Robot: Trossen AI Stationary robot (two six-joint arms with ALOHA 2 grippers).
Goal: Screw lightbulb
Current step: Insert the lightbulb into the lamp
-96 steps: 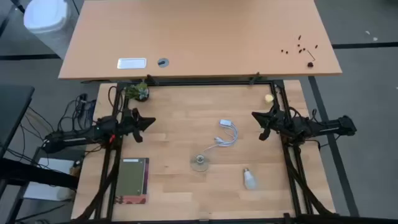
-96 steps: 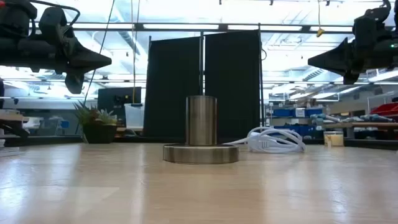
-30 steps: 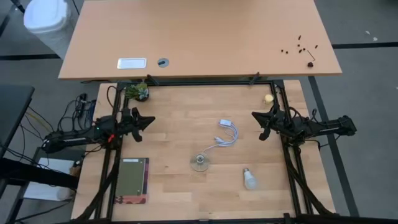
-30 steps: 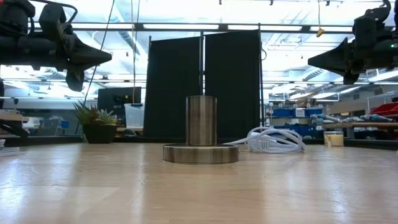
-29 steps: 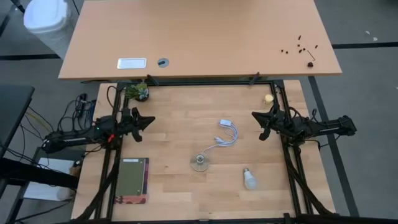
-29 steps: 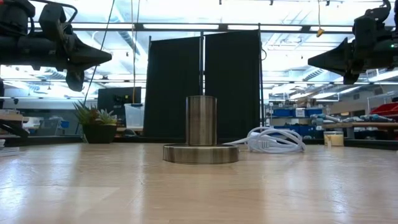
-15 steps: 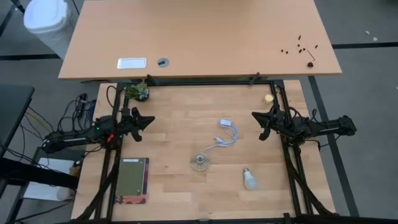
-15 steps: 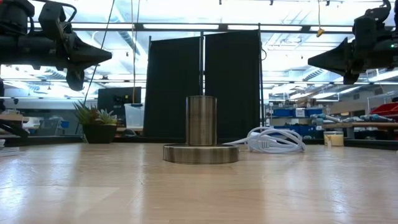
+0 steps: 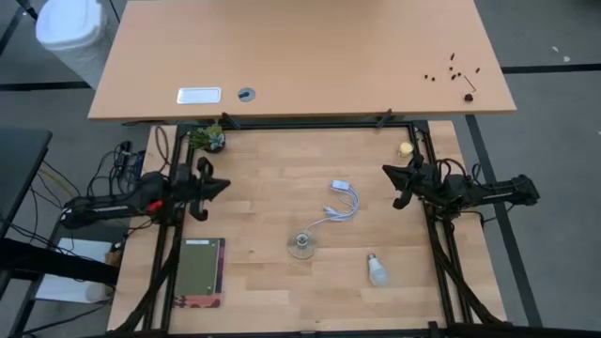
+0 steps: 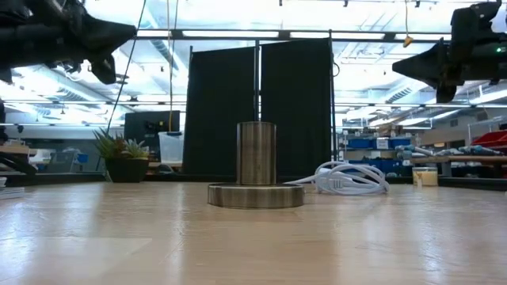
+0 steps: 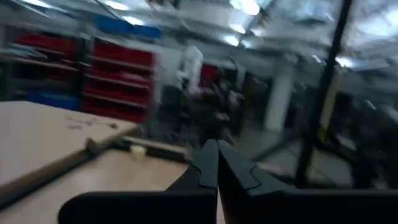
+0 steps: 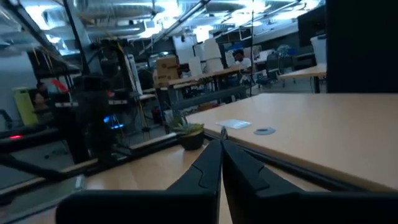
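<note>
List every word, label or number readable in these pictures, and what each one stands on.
None can be read.
The book by the table's left edge: cover print too small to read.
The white plate on the far desk: no legible text.

A light wooden table [image 9: 272, 188] fills the middle of the high view, with the lightbulb [image 9: 377, 270] lying on its side at lower right and a round metal socket base [image 9: 301, 246] just left of it, lower centre. A coiled white cord [image 9: 340, 205] lies at centre, a green book [image 9: 200, 272] at lower left. A small potted plant [image 9: 208, 139] sits at the upper left corner and a small jar with yellowish contents [image 9: 406, 147] at upper right.
</note>
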